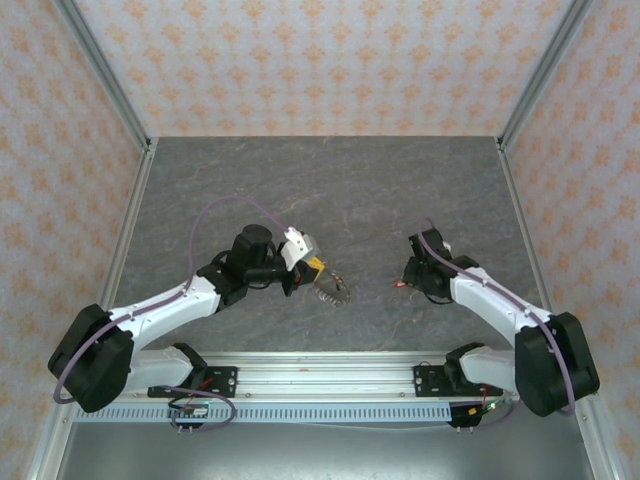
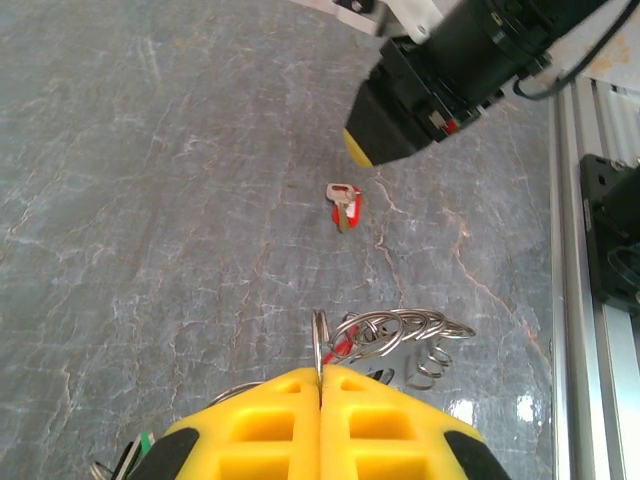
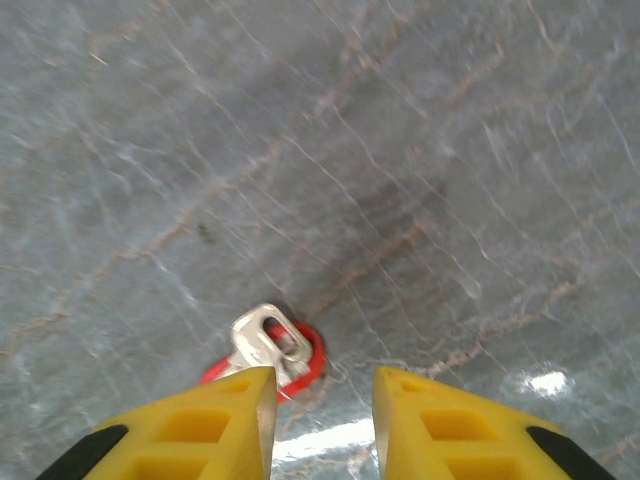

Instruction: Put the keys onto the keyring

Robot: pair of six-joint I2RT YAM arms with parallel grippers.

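My left gripper (image 2: pixel 322 376) is shut on the keyring (image 2: pixel 400 328), a cluster of silvery loops, pinching one upright loop edge-on between its yellow fingers (image 2: pixel 262 420). A bit of red shows among the loops, and a green key head (image 2: pixel 144 446) peeks out at the lower left. From above, the left gripper (image 1: pixel 312 267) holds the keyring (image 1: pixel 334 291) well above the table. A red-headed key (image 3: pixel 272 348) lies flat on the table. My right gripper (image 3: pixel 325 395) stands open over it, its left finger (image 3: pixel 200 430) covering part of the key. From above, the key (image 1: pixel 400 286) sits just left of the right gripper (image 1: pixel 412 277).
The table is grey marble-patterned (image 1: pixel 340 190), walled by patterned panels. An aluminium rail (image 1: pixel 330 370) with the arm bases runs along the near edge. In the left wrist view the right arm's black body (image 2: pixel 450 70) hangs over the red key (image 2: pixel 343 206).
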